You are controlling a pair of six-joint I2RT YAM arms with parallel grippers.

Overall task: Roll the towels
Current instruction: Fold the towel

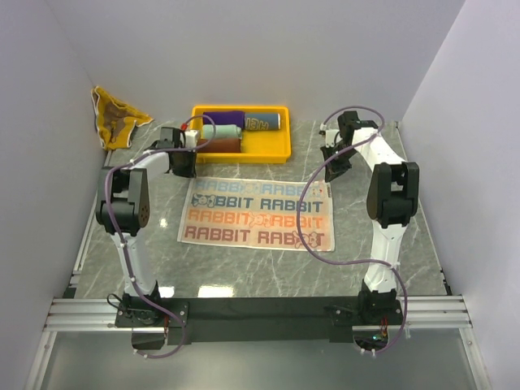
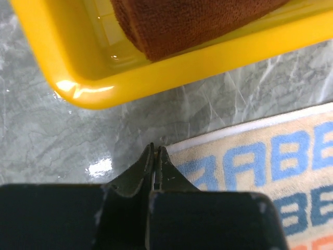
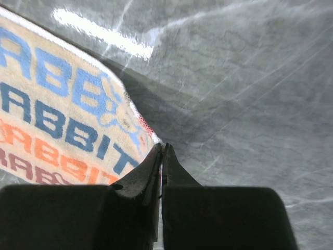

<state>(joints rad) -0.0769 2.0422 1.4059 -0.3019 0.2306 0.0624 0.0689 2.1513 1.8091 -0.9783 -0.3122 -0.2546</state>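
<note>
Left gripper and right gripper sit clenched at the far corners of the RABBIT towel, flat on the table; probably light, limp cloth, best pinched at corners, though whether either holds it is unclear.

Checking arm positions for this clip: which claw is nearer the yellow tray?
Left. The left claw sits just in front of the yellow tray's near-left corner; the right claw is off to the tray's right, at the RABBIT towel's far-right corner.
</note>
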